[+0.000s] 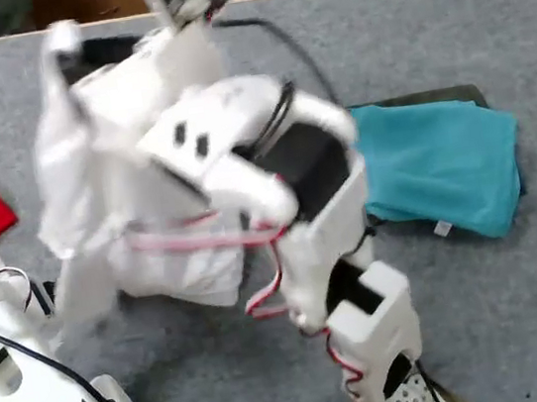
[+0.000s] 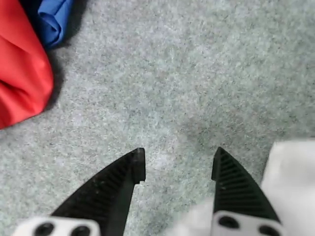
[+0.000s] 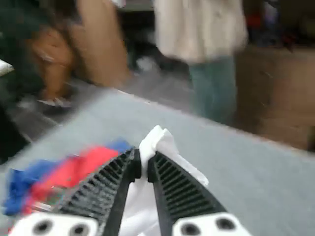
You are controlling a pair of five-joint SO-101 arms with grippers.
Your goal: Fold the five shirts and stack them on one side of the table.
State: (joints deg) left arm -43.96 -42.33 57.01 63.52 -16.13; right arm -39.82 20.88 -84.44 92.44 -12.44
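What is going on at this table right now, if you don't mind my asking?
The right gripper is shut on a white shirt, holding it up over the grey table. The left gripper is open above bare table, near a red shirt and a blue shirt. A folded teal shirt lies on a dark shirt at the table's other side.
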